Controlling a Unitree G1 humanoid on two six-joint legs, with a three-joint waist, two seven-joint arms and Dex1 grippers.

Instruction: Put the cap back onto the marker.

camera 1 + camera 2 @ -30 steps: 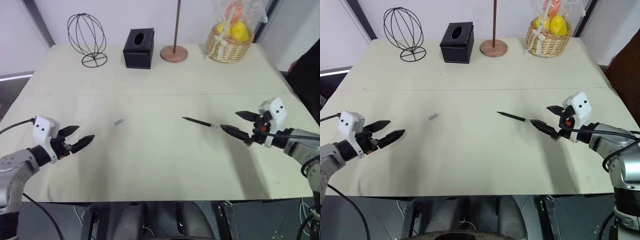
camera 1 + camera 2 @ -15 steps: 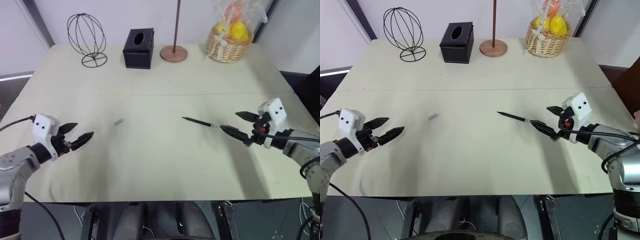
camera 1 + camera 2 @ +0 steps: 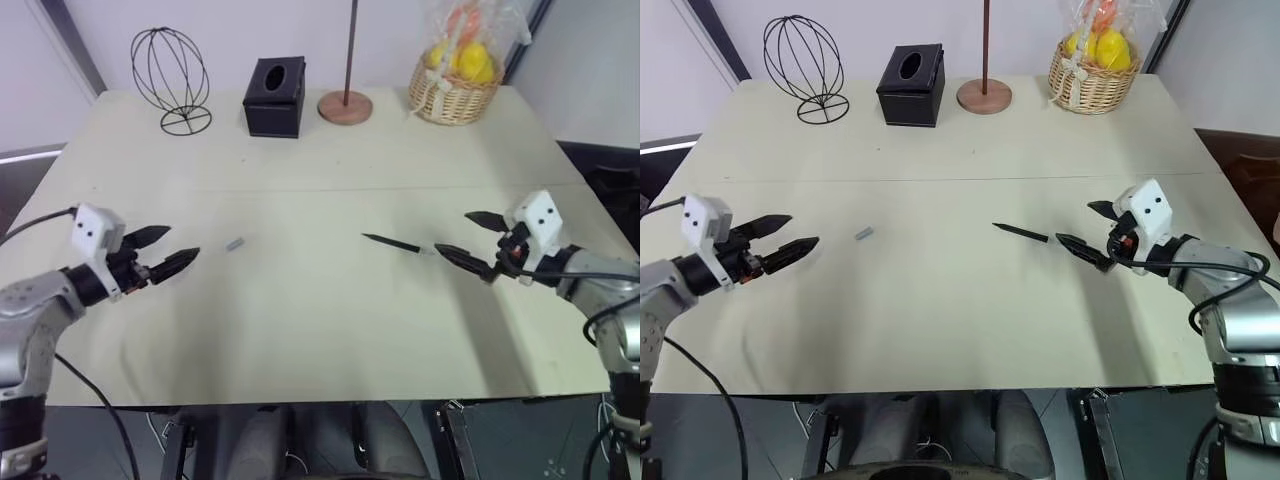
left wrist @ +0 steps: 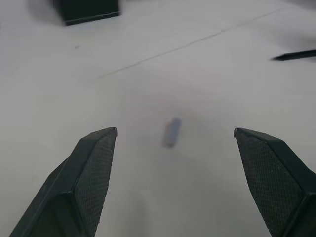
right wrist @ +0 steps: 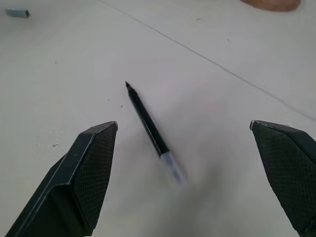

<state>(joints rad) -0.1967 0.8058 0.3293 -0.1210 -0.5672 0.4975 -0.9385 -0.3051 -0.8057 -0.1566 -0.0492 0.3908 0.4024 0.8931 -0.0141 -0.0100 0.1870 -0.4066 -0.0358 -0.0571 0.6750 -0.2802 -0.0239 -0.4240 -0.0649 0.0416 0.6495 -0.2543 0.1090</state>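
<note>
- Marker (image 3: 398,243) lies flat on the table (image 3: 320,330), near the middle, cap off, pointed tip aimed at the robot's left.
- Its pale end looks blurry in the right wrist view, just beside the right gripper (image 3: 474,239).
- Cap (image 3: 235,243) lies alone, well apart from the marker, a small grey smudge.
- Left gripper (image 3: 170,250) hovers near the cap.
- Both grippers have jaws spread wide and hold nothing.
</note>
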